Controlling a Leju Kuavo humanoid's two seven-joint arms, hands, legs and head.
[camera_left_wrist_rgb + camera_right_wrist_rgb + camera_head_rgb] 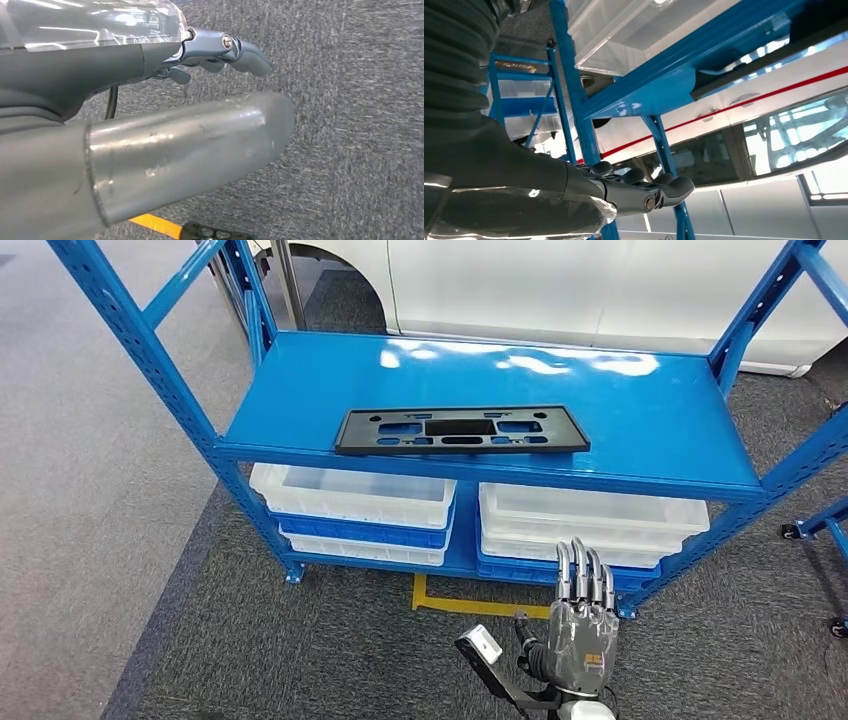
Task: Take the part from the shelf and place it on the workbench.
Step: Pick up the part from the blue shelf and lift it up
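The part (pixel 462 430) is a flat black rectangular plate with several cut-outs, lying near the front edge of the blue shelf's top board (pixel 640 400). My right hand (pixel 583 625) is raised in front of the shelf, below the board and right of the part's middle, with its fingers straight, apart and holding nothing. In the right wrist view that hand (pixel 639 190) points to the right across the blue shelf frame (pixel 659 87). My left hand (pixel 200 135) hangs over grey carpet, its fingers (pixel 247 52) loosely extended and holding nothing.
White and blue bins (pixel 355 502) (pixel 590 520) are stacked on the lower shelf. A white car (pixel 600 280) stands behind the shelf. Yellow floor tape (pixel 450 605) lies in front of it. Another blue frame on castors (pixel 825 525) is at the right.
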